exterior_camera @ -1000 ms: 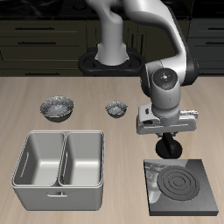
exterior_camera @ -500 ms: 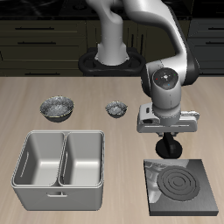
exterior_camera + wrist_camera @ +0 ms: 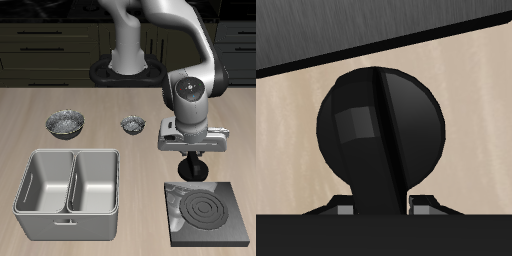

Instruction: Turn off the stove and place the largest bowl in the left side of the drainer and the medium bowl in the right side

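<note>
The stove (image 3: 209, 212) lies near the counter's (image 3: 30, 105) front edge, its burner rings dark; its knob (image 3: 378, 131) fills the wrist view. To finish the step well, I think the wrist should turn about the knob's ridge without slipping. The claw (image 3: 191, 171) stands over the knob; whether it pinches it, I cannot tell.

The arm is bent forward and downward, the claw (image 3: 191, 170) held vertically, its jaw state being undeterminable.
</note>
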You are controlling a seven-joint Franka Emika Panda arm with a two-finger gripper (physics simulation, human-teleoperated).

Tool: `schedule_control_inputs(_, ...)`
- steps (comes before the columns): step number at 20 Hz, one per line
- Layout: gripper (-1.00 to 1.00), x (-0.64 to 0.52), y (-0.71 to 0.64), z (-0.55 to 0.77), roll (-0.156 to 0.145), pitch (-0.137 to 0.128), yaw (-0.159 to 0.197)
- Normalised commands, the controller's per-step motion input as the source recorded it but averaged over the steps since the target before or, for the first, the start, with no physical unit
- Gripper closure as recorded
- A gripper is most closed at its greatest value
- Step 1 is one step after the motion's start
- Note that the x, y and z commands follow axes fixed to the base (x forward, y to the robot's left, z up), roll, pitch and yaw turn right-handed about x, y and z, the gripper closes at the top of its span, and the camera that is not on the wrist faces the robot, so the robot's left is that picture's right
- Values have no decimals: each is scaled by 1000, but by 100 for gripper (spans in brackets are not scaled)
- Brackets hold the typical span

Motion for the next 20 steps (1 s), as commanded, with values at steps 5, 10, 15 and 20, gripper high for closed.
schedule_control_inputs(5,100,72,88,-19,16,14,-41)
schedule_control_inputs(10,100,25,66,53,19,0,-52)
schedule_control_inputs(15,100,47,109,9,17,2,-19)
schedule_control_inputs(20,100,17,179,105,38,-16,-42)
